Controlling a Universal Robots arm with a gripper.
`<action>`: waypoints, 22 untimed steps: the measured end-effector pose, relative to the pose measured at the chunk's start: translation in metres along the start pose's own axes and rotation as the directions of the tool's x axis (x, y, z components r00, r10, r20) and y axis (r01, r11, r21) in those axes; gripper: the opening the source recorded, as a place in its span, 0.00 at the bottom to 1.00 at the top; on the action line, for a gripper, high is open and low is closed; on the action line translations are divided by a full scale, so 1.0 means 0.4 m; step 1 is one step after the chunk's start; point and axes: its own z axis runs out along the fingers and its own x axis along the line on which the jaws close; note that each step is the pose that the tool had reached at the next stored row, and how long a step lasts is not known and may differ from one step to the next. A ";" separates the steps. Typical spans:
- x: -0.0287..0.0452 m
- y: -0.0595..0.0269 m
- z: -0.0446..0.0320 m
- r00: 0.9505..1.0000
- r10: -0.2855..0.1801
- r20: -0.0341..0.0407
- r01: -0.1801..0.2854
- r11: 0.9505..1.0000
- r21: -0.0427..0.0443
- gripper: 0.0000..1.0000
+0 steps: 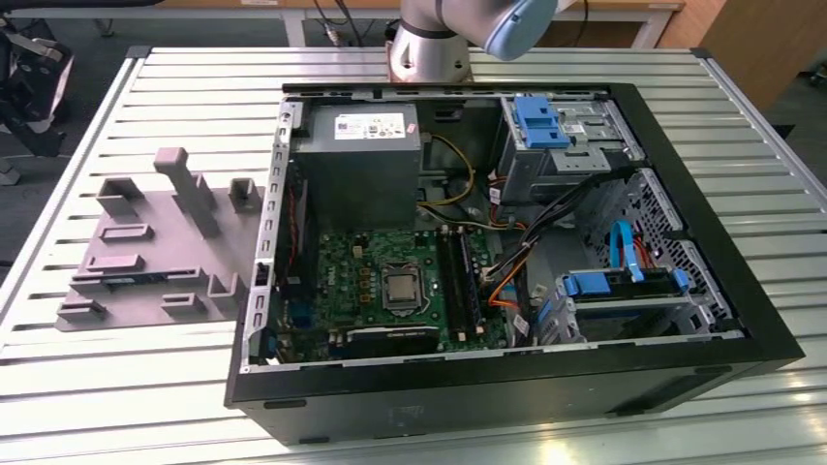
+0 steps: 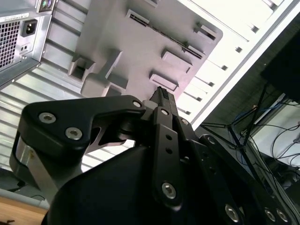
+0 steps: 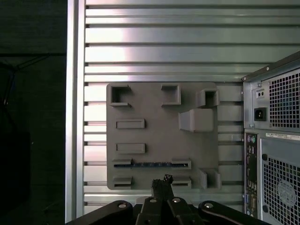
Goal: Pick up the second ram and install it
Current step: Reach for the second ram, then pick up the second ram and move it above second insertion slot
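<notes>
Above the grey plate (image 3: 159, 108) on the tabletop (image 1: 104, 387), the hand (image 3: 161, 179) points down, fingers pressed together; the second ram (image 1: 136, 278) lies in the plate's slot, at the exterior view's left.

At the top edge of the exterior view, the arm (image 1: 431, 44) shows as a silver-grey cylindrical segment. A pale blue joint cap (image 1: 524, 24) sits just beside it, toward the exterior view's right. In both wrist views the black tool (image 3: 162, 180) (image 2: 161, 93) has its narrow fingers (image 2: 162, 102) pressed together with nothing between them. Bolted black linkage plates (image 2: 79, 124) flank them.
</notes>
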 end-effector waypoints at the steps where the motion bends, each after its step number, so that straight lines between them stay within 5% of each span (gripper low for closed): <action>1: 0.000 0.000 0.000 1.000 0.000 0.000 0.000 1.000 0.000 0.11; 15: 0.002 0.000 0.000 1.000 -0.005 0.000 0.005 1.000 0.000 0.11; 22: 0.002 0.000 0.000 0.996 -0.095 -0.004 0.095 0.996 0.000 0.11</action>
